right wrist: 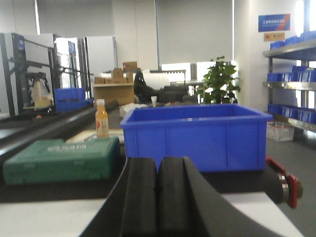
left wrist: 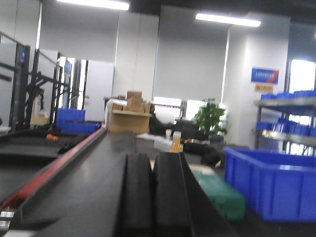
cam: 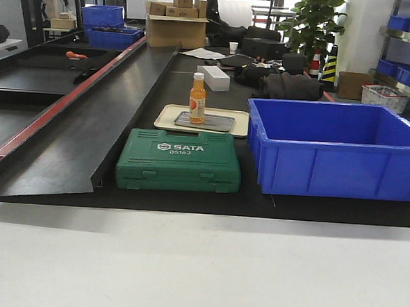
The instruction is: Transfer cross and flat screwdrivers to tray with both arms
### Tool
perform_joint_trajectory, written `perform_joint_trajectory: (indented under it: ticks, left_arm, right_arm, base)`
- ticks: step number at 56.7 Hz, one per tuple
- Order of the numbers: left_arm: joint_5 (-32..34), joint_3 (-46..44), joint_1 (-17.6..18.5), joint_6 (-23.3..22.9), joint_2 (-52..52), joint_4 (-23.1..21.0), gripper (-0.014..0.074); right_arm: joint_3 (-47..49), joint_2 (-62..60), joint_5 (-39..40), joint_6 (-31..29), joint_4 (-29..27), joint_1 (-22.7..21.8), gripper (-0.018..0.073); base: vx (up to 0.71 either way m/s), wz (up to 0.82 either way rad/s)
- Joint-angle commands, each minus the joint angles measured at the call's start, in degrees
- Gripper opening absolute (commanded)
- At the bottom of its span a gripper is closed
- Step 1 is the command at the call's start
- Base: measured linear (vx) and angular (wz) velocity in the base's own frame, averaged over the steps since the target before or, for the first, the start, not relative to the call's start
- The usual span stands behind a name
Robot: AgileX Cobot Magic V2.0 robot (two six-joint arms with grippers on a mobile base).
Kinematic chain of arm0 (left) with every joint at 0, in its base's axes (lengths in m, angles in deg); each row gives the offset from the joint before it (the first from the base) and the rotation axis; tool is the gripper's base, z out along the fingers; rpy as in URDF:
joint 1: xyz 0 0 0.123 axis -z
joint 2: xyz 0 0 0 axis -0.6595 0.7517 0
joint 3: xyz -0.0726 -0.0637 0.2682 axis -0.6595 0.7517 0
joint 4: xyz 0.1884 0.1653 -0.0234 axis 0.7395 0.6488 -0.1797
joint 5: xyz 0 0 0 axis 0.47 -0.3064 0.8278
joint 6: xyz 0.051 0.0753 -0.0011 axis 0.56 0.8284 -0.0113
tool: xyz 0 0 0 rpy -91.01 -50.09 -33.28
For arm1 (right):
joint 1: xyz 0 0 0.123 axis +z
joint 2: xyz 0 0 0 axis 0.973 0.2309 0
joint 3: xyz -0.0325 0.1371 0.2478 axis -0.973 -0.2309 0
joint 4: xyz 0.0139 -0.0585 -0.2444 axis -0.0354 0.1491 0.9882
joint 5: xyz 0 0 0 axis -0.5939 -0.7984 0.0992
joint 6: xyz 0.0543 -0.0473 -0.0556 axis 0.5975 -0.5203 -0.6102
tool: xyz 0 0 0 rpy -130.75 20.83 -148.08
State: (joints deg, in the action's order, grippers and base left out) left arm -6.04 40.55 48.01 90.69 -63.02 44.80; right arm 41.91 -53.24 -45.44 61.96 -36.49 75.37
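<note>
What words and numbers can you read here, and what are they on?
"SATA": lid of the green tool case.
"05163": same lid, just below.
Blue wall sign: too blurred to read.
Orange bottle label: too small to read.

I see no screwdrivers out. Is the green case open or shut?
Shut: the green case lies flat with its lid down against the base.

Warehouse workshop, shelved blue bins, cardboard boxes
</note>
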Motion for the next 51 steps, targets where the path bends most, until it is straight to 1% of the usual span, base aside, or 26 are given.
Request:
perform_joint_trajectory:
  ticks: [1,6,10,14,19,24,33,39,42,45,51]
  left_arm:
    - [0.62,-10.45,-0.04,1.19,2.40,-0.08,0.0002]
    - [-6.28,-21.50,-0.04,6.65,9.05,-0.08,0.0002]
    - [-11.48,-29.67,-0.04,9.47,15.86,-0.08,0.0002]
    - [-16.46,-36.60,-0.04,10.23,22.82,-0.08,0.0002]
    - [-21.93,-42.54,-0.04,10.23,31.01,-0.08,0.0002]
    - [-24.82,-44.82,-0.04,10.23,36.76,-0.08,0.0002]
    - [-27.50,-44.83,-0.04,10.05,44.55,-0.37,0.0002]
    - [-30.51,-44.83,-0.04,9.48,48.29,-2.26,0.0004]
    - [-30.63,-44.83,-0.04,8.66,49.80,-2.71,0.0012]
    - [-30.43,-44.83,-0.04,8.57,50.99,-2.71,0.0028]
    - [-30.23,-44.83,-0.04,8.57,52.18,-2.71,0.0084]
  right_arm:
    - [11.82,2.64,-0.30,-0.14,0.60,-0.32,-0.0009]
    - [23.11,9.91,-5.66,-0.42,1.76,-0.32,-0.0009]
    - [31.10,16.99,-9.90,-0.49,2.25,-0.32,-0.0009]
    - [37.86,24.15,-14.46,-0.49,2.25,-0.32,-0.0009]
    - [43.51,31.82,-19.25,-0.33,2.25,-0.32,-0.0009]
    - [46.63,38.27,-23.33,-0.33,2.25,-0.32,-0.0009]
    - [47.01,45.60,-28.23,-0.31,2.25,-0.32,-0.0009]
    - [47.01,49.43,-30.66,-0.31,2.25,-0.32,-0.0004]
    - [47.01,50.72,-31.35,-0.31,2.25,-0.32,0.0001]
    - [47.01,51.78,-31.73,-0.31,2.25,-0.32,0.0019]
    - [47.09,52.22,-32.51,-0.31,2.25,-0.32,0.0096]
  base:
    - [0.00,-0.01]
    - [0.00,-0.01]
    - [0.00,0.00]
    - [0.00,0.00]
    - [0.00,0.00]
    - [0.00,0.00]
    - [0.00,0.00]
    - [0.00,0.00]
    - [0.00,0.00]
    - [0.00,0.00]
    - [0.00,0.00]
